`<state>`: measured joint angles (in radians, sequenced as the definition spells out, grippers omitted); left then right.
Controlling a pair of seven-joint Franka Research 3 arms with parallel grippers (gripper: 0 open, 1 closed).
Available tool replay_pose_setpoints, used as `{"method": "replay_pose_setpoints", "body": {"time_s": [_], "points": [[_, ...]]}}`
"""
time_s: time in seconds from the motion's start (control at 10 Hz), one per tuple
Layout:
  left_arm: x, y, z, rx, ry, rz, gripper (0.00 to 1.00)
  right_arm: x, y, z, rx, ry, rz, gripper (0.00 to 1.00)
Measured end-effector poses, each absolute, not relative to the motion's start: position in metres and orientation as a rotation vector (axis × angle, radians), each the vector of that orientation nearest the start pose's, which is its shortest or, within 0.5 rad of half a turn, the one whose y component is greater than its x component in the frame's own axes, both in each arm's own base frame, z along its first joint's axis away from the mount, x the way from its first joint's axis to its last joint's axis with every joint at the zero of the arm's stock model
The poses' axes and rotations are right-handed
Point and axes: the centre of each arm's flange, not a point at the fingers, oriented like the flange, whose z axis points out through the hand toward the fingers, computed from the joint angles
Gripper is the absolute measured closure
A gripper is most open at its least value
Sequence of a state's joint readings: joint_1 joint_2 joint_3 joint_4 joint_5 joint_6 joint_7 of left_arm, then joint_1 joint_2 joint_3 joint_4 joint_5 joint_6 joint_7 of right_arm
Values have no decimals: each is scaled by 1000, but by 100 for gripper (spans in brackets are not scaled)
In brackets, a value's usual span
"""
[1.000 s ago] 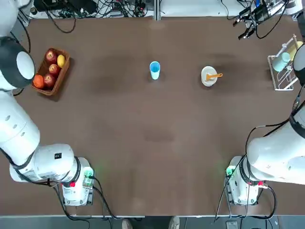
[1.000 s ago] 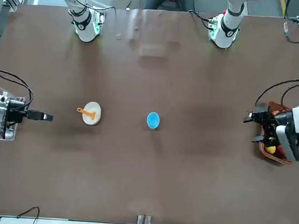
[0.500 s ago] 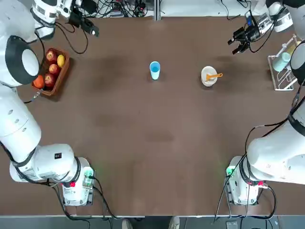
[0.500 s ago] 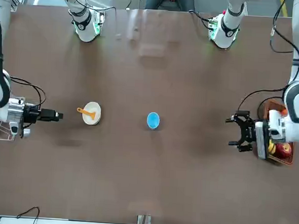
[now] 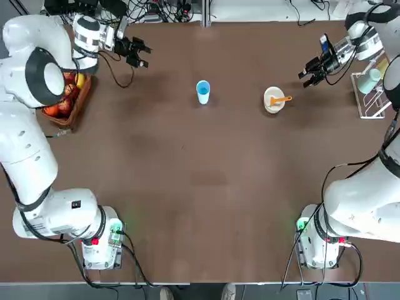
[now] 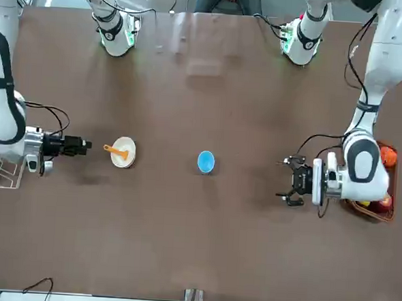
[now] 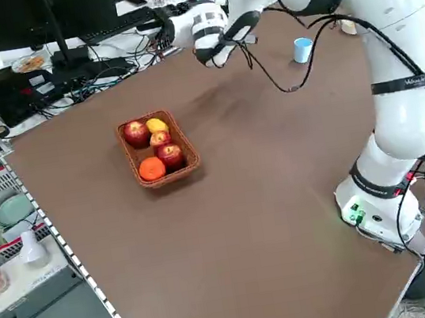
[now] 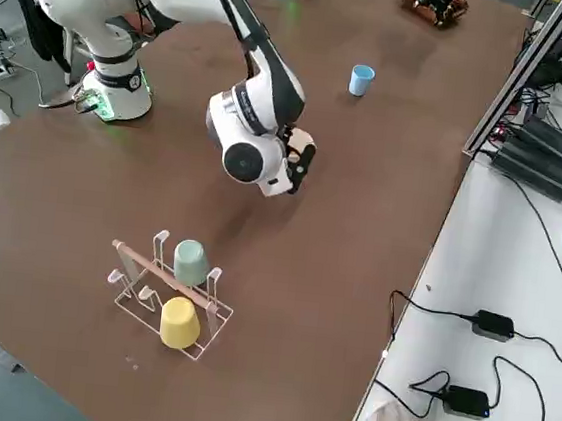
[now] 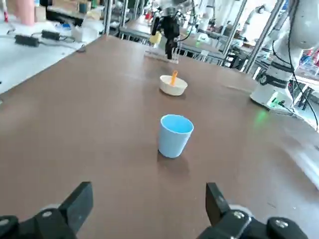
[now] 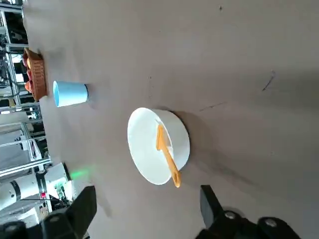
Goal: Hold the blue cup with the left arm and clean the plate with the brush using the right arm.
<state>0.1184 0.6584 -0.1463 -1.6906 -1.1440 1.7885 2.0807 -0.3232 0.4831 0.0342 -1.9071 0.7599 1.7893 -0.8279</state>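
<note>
Cup (image 5: 203,92) light blue, plate (image 5: 272,104) white, brush (image 5: 281,99) orange, table (image 5: 187,187) plain brown, arms white and black.

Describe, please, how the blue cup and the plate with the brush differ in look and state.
The blue cup is light blue, while the plate is white. The cup stands tall and narrow; the plate is wider and shallower. The cup looks empty, whereas the plate holds the orange-handled brush. Both rest upright on the brown table, untouched by either arm.
</note>
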Motion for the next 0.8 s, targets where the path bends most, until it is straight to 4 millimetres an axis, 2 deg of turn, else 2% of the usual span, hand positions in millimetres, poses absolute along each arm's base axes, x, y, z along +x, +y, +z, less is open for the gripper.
{"method": "replay_pose_setpoints", "body": {"time_s": [0.2, 0.4, 0.6, 0.8], "points": [[637, -103, 202, 1444, -1372, 795, 0, 555, -107, 210, -2274, -236, 89, 7], [628, -134, 184, 1365, -1381, 799, 0, 547, -102, 191, -2284, -274, 81, 7], [620, -164, 166, 1308, -1349, 829, 0, 547, -93, 186, -2294, -286, 86, 9], [607, -186, 137, 1260, -1321, 857, 1, 544, -89, 183, -2294, -287, 95, 10]]}}
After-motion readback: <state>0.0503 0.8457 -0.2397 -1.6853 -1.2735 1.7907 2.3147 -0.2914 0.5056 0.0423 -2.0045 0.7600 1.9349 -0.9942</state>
